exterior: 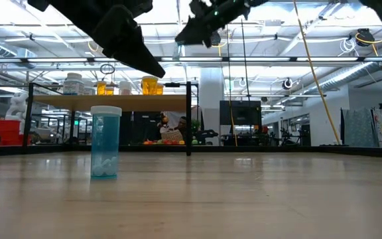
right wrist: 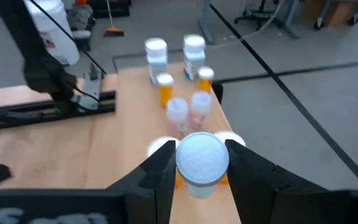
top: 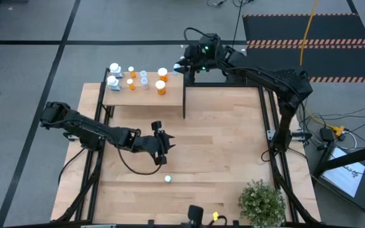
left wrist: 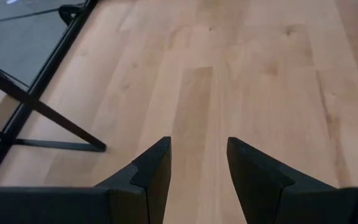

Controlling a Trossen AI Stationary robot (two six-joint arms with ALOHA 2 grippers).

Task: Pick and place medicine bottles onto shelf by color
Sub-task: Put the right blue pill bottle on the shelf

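Above shelf [right wrist: 135, 112]; bottle [right wrist: 202, 158] clamped in right end effector [right wrist: 202, 163].

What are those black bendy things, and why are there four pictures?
They are two robot arms at a wooden table. One picture looks down from above, one looks across from table height, and two come from cameras on the arms' wrists. The right hand grips a white-capped bottle above the little shelf, where other medicine bottles already stand. The left hand is open, holds nothing and hangs over bare wood. One bluish bottle stands alone on the table. A green potted plant sits at the corner.
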